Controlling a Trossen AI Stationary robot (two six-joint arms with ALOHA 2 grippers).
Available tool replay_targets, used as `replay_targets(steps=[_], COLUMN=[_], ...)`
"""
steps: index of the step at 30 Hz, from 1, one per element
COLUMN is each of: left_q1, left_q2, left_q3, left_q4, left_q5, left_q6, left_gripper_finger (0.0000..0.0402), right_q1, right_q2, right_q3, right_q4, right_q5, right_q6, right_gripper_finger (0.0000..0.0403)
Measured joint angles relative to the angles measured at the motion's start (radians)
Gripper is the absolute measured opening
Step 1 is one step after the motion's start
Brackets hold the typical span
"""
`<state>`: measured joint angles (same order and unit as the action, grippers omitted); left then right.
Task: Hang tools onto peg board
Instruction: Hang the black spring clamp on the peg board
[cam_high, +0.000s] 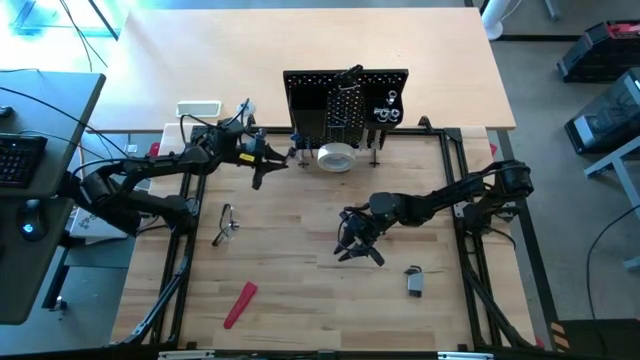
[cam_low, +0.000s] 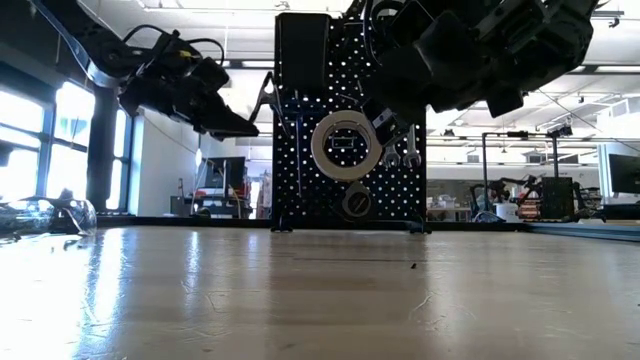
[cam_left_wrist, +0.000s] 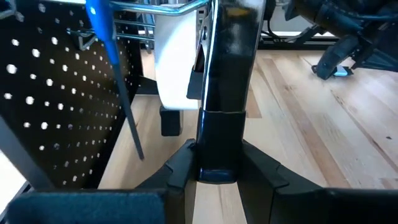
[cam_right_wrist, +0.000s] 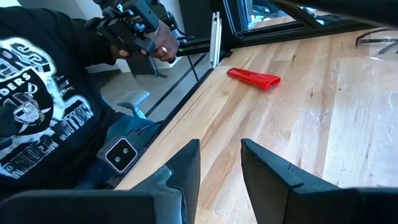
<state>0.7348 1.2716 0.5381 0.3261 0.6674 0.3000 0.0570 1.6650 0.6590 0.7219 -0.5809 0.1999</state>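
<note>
The peg board (cam_high: 345, 105) is stood upright at the far side of the desk (cam_high: 300, 250); some tools are already hung on it; a white tape roll (cam_high: 336, 157) is seen on the front of the board, and silver wrenches (cam_low: 400, 150) are hung beside it; a blue-handled tool (cam_left_wrist: 112, 56) is also seen hanging by the board in the left wrist view.

Some tools are still left on the desk; a red-handled tool (cam_high: 240, 304) is lain near the front edge; a pair of clear glasses (cam_high: 226, 224) is lain on the left part; a small tape measure (cam_high: 414, 282) is lain on the right part, just beside the right arm; so the job is judged to be about half done.

The left pincer (cam_high: 262, 160) is held up close to the left side of the board; a long dark thing (cam_left_wrist: 227, 87) is gripped between its fingers, which are closed on it; what the thing is cannot be told for sure.

The right pincer (cam_high: 358, 246) is held over the middle of the desk, well apart from the board; its fingers (cam_right_wrist: 186, 168) are parted a little and nothing is held; a person in a dark printed shirt (cam_right_wrist: 43, 106) is seen beyond the desk edge.
</note>
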Motion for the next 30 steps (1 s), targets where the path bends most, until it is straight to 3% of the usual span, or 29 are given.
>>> replay_targets(steps=[8, 17, 30], left_q1=[0.004, 0.005, 0.026], left_q2=[0.018, 0.165, 0.150], left_q3=[0.031, 0.106, 0.108], left_q4=[-0.013, -0.031, -0.022], left_q5=[0.037, 0.070, 0.068], left_q6=[0.001, -0.001, 0.012], left_gripper_finger=[0.0076, 0.0076, 0.0076], right_q1=[-0.005, -0.017, -0.017], right_q2=[0.000, 0.000, 0.000], right_q3=[0.000, 0.000, 0.000], right_q4=[0.002, 0.008, 0.000], right_q5=[0.014, 0.011, 0.002], right_q6=[-0.018, 0.007, 0.001], right_gripper_finger=[0.0110, 0.0110, 0.0110])
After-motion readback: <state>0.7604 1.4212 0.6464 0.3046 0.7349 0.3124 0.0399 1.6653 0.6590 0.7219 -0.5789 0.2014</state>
